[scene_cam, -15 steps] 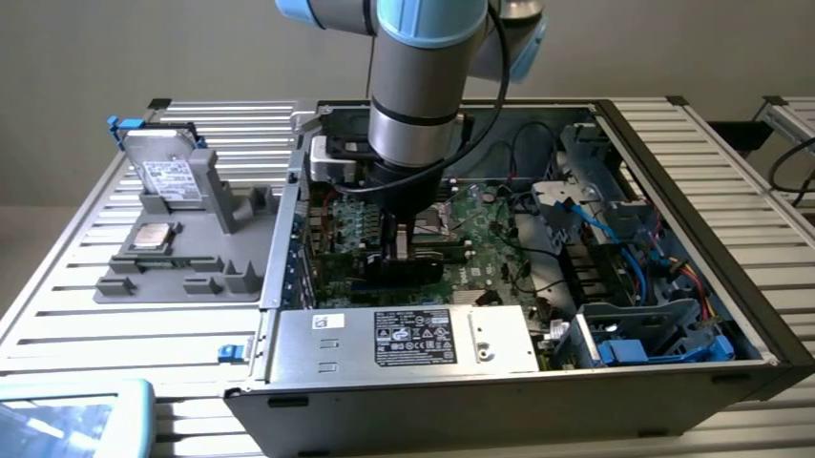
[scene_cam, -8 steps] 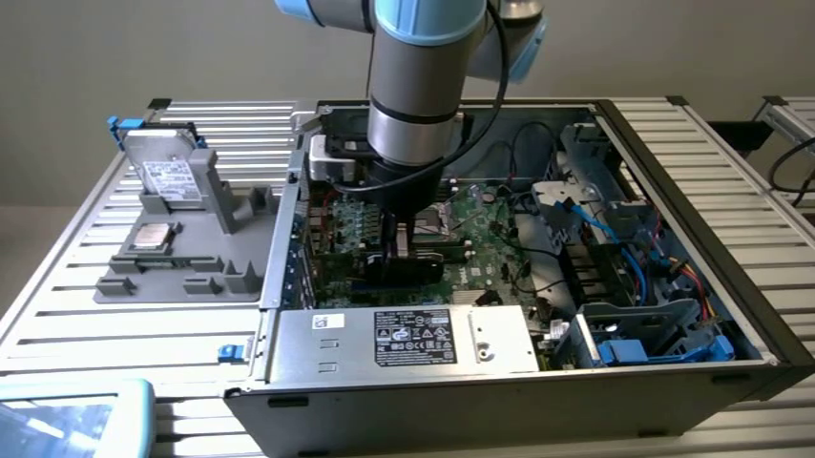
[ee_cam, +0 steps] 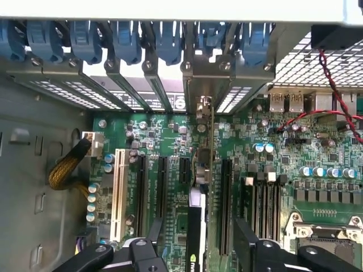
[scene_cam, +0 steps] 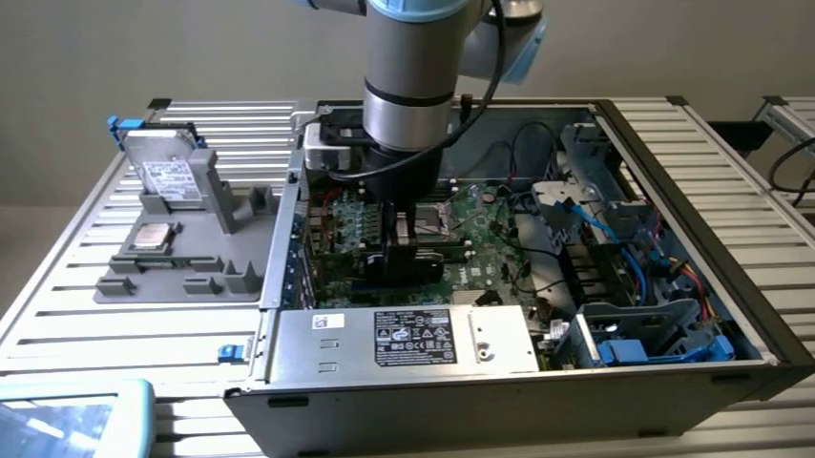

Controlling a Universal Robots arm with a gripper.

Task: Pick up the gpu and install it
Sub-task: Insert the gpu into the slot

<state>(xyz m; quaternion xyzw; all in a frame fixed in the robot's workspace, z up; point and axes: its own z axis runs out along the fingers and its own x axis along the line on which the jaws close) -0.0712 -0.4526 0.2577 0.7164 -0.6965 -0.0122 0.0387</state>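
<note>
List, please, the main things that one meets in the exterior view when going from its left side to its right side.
Silver hard drive standing in the grey holder → robot arm above the green motherboard → blue cables → ribbed metal table.

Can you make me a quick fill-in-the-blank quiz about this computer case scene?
1. The gpu stands on edge in a motherboard ____.
2. The gripper hovers over the card with its jaws ____.
3. In the exterior view, the silver hard drive leans in a grey ____ outside the computer case.

Missing words: slot; open; holder
</note>
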